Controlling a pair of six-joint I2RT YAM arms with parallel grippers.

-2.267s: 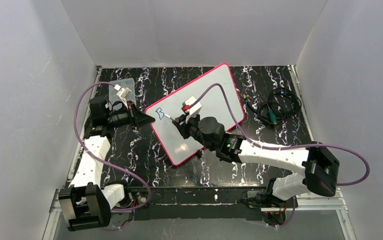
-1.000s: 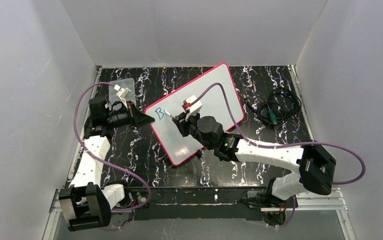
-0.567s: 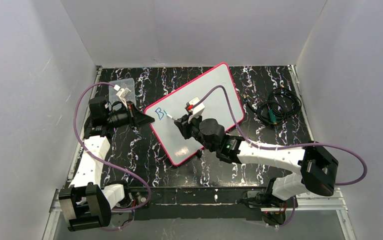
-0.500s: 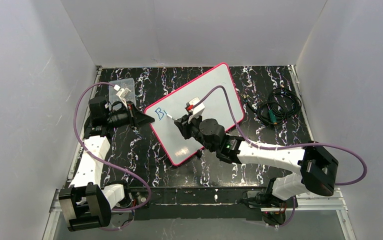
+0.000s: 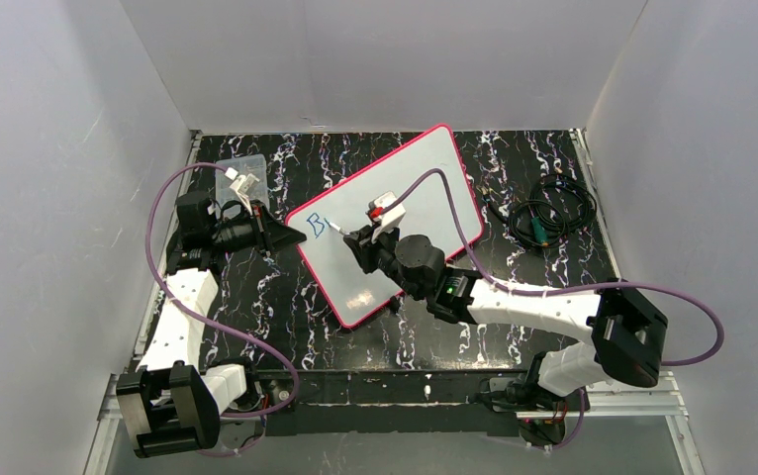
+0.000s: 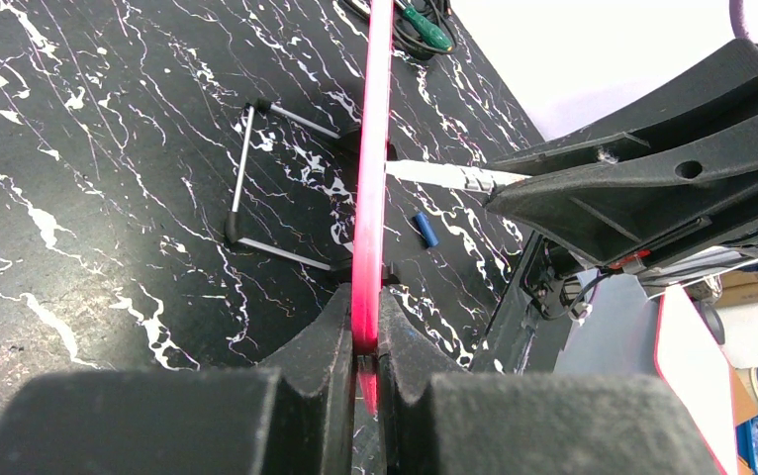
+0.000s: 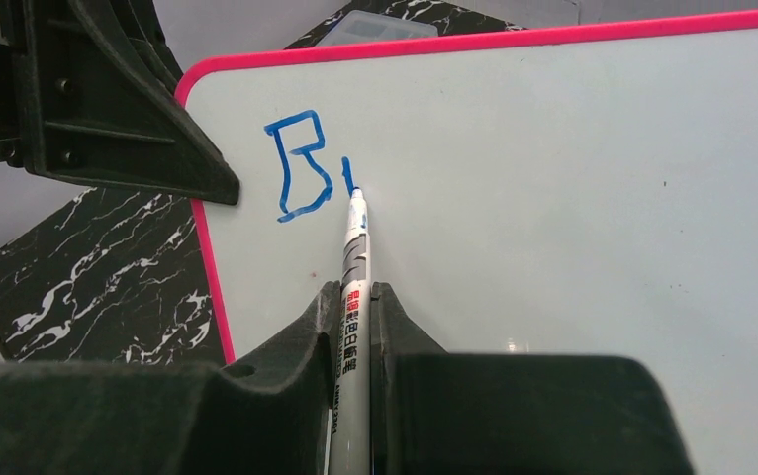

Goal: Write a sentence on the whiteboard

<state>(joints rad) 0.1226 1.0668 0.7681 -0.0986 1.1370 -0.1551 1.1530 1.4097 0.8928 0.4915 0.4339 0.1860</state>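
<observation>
The whiteboard (image 5: 415, 188) with its pink-red rim lies tilted on the black marbled table; it also shows in the right wrist view (image 7: 573, 188). My left gripper (image 6: 365, 332) is shut on the board's rim (image 6: 370, 178) at its left corner (image 5: 291, 236). My right gripper (image 7: 355, 297) is shut on a grey marker (image 7: 353, 267) whose blue tip touches the board. Of the sentence only a blue "B" (image 7: 301, 166) and a short stroke (image 7: 347, 176) to its right show, near the board's left corner (image 5: 320, 227).
A clear plastic box (image 5: 241, 178) sits at the back left behind my left arm. Coiled black cables (image 5: 548, 210) lie at the right. A blue marker cap (image 6: 425, 228) and a thin metal stand (image 6: 256, 168) lie on the table in the left wrist view.
My right gripper has moved the marker a little to the right along the board; the "B" is finished and a short stroke now stands beside it. The left arm has not moved.
</observation>
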